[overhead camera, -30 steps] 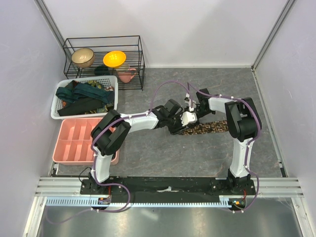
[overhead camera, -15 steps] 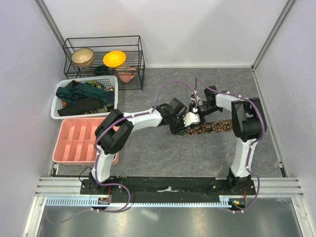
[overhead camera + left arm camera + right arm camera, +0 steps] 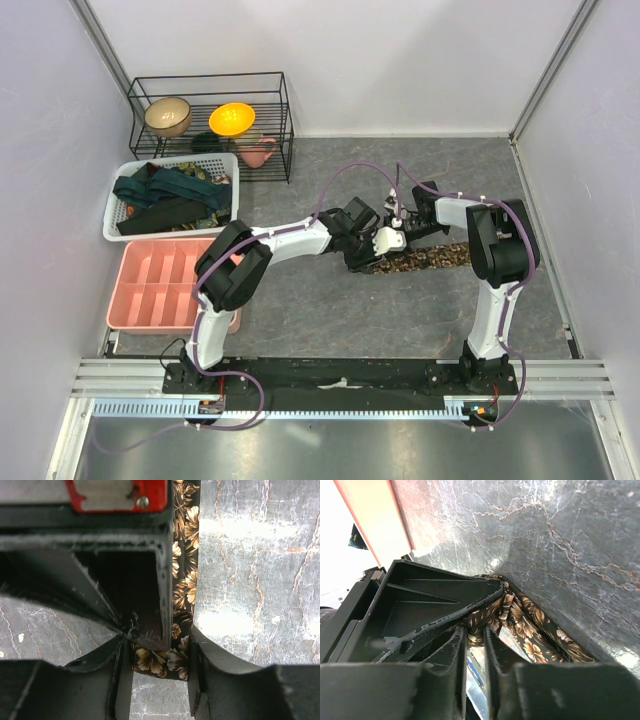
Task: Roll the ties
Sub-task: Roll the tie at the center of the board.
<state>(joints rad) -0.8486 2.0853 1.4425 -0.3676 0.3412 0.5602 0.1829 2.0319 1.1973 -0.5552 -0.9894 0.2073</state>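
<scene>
both grippers crowd one end of the tie

the floral tie (image 3: 425, 258) lies on the table (image 3: 330, 320) right of centre, its long axis running left to right. the left gripper (image 3: 160, 680) clasps its left end across the width. the right gripper (image 3: 475, 645) is at that same end with its fingers nearly together; i cannot tell whether it pinches the fold. the unrolled length runs rightward from both.

Brown tie (image 3: 430, 258) partly hidden
From above, the left gripper (image 3: 361, 261) and right gripper (image 3: 379, 253) cover one end of it
</scene>
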